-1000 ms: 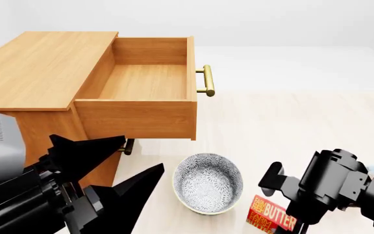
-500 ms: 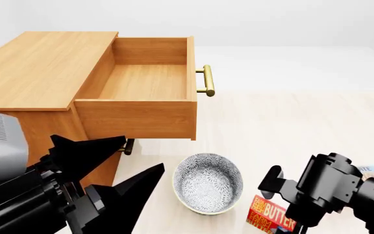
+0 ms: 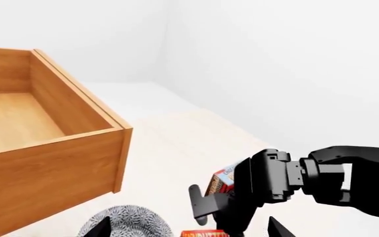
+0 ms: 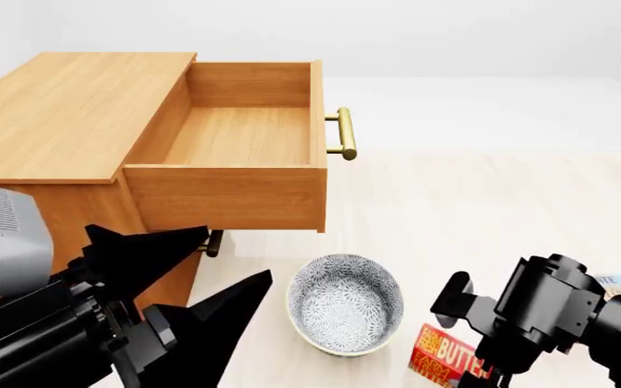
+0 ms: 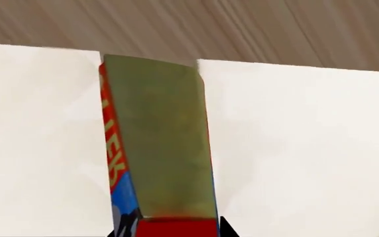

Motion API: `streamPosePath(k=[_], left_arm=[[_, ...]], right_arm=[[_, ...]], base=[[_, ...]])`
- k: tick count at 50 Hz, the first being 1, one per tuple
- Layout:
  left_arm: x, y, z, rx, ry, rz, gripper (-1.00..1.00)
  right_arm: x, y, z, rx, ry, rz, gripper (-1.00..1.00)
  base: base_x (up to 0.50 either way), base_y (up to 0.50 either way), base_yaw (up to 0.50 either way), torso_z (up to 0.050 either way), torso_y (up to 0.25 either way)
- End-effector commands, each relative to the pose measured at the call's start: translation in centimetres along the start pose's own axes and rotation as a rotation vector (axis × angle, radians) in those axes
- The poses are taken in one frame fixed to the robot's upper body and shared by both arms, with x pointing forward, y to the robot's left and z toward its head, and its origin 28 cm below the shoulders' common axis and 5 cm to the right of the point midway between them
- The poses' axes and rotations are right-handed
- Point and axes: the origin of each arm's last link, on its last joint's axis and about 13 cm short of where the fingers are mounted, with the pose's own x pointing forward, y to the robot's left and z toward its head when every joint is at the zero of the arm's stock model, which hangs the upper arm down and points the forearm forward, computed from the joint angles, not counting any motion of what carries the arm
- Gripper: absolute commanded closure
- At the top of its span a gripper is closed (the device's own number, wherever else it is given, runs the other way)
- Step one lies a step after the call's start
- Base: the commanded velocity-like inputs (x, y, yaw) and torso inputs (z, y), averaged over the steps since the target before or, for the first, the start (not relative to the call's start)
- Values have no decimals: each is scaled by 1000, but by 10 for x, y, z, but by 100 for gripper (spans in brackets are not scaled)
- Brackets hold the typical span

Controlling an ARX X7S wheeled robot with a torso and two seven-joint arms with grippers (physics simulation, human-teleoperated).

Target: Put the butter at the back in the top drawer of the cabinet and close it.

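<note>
Butter [image 4: 448, 357] at the near right, standing on the floor with the right gripper [image 4: 481, 368] straddling it; whether those fingers have clamped yet, I cannot tell. Just left of it sits the patterned bowl [image 4: 345, 302]. Near left, the left gripper [image 4: 187, 279] hangs spread apart, empty. Farther back, the top drawer [image 4: 235, 141] of the cabinet [image 4: 62, 113] is pulled out, ready to receive it.

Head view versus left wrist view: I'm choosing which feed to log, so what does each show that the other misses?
Only the head view shows the cabinet top, the top drawer's brass handle and the open left gripper. Both views show the room's far white wall. Both show the open top drawer, the patterned bowl, the butter and the right gripper's arm.
</note>
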Motion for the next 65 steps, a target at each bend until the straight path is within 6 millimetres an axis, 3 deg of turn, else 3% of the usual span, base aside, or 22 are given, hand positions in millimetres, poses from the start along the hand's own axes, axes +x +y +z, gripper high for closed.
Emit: streamPosePath(k=[1, 33, 48, 65], left_arm=[[0, 0, 0, 2, 0, 10, -100], [-1, -2, 5, 78, 5, -80, -100], [22, 11, 32, 191, 113, -104, -100], [41, 26, 42, 311, 241, -167, -100]], right_arm=[[-7, 3, -2, -29, -5, -33, 100], [-102, 39, -34, -73, -105, -154, 100], [-130, 54, -39, -97, -136, -200, 100], [-158, 68, -29, -156, -166, -239, 100]], base=[[0, 0, 0, 0, 0], [0, 0, 0, 0, 0], [0, 0, 0, 0, 1], [0, 0, 0, 0, 1]])
